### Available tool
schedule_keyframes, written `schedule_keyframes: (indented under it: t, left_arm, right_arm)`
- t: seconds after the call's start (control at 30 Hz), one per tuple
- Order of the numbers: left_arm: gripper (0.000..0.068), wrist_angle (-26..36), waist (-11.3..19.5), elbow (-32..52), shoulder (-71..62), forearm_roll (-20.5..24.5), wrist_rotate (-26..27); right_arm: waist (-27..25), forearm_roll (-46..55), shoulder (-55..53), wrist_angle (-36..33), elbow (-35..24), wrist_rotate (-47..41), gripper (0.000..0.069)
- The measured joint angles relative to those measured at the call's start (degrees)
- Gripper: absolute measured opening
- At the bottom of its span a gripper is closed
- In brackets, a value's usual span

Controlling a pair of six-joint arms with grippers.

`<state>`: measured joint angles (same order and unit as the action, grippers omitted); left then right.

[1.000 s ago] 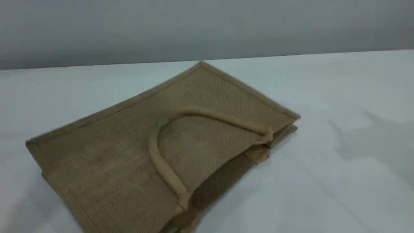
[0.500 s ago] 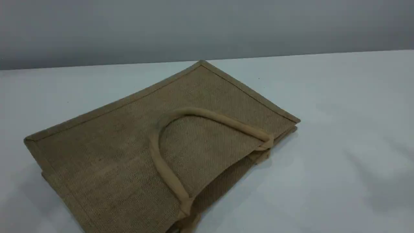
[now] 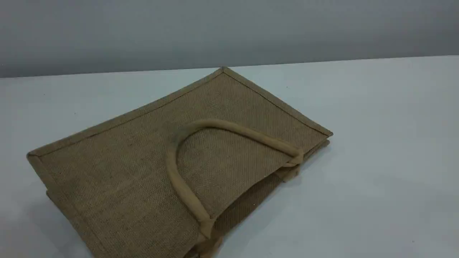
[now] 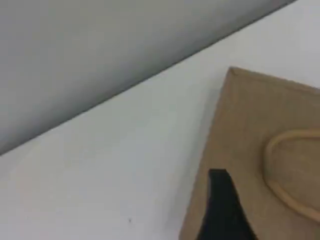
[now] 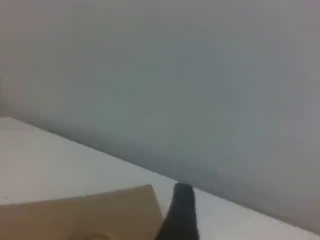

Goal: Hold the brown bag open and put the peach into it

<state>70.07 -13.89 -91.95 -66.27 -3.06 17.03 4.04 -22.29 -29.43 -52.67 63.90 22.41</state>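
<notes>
The brown bag (image 3: 143,154) lies flat on the white table, its mouth facing the front right and only slightly parted. One beige loop handle (image 3: 244,133) rests on its upper face. The peach is out of view in every frame. Neither gripper shows in the scene view. In the left wrist view a single dark fingertip (image 4: 222,200) hangs over the bag's (image 4: 250,130) left edge, with nothing at it. In the right wrist view one dark fingertip (image 5: 181,210) hovers beside a far corner of the bag (image 5: 100,215), also bare.
The white table (image 3: 376,143) stretches to the right and in front of the bag. A plain grey wall (image 3: 229,32) closes off the table's far edge.
The bag was blurred and its mouth a little wider a second ago; it has settled flatter and lies still. The shadows on the table's right side have gone.
</notes>
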Motion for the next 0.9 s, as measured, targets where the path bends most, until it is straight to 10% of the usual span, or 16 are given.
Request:
schedule_keyframes:
  t: [0.43,0.9]
  left_arm:
    - [0.0407,0.01,0.0,28.2,32.11,0.0,-5.87]
    - [0.0407,-2.36,0.0,49.27,57.83,-2.1,-5.93]
  right_arm:
    - [0.0,7.65,18.41,-14.21,-2.02,-10.45,0.0573]
    - [0.0,11.89,29.43,-11.29,-23.56,-10.86,0.0573]
